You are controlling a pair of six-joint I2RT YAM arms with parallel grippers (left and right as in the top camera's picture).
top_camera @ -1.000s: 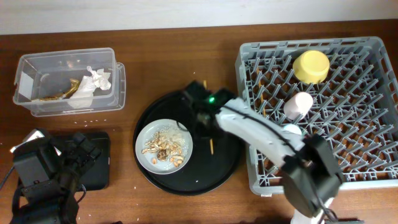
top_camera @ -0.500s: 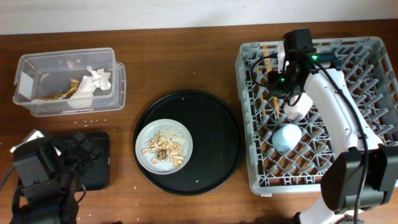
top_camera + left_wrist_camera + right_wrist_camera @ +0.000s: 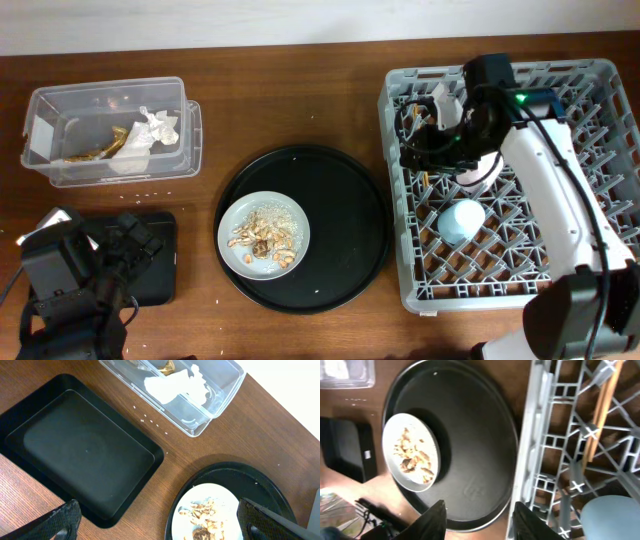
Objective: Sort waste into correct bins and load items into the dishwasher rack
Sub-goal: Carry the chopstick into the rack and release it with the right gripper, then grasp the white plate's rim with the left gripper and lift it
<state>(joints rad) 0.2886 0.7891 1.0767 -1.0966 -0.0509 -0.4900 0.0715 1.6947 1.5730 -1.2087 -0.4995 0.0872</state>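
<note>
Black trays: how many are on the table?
2. A round black tray in the middle, holding the plate; a shallow rectangular black tray at left, beside the clear box. Others could be hidden from view.

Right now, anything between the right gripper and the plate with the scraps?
Nothing visible. The right gripper, open and empty, hangs over the rack at its left edge. The plate sits on the round black tray beside the rack. Between them are only bare tray, its rim and the rack wall.
</note>
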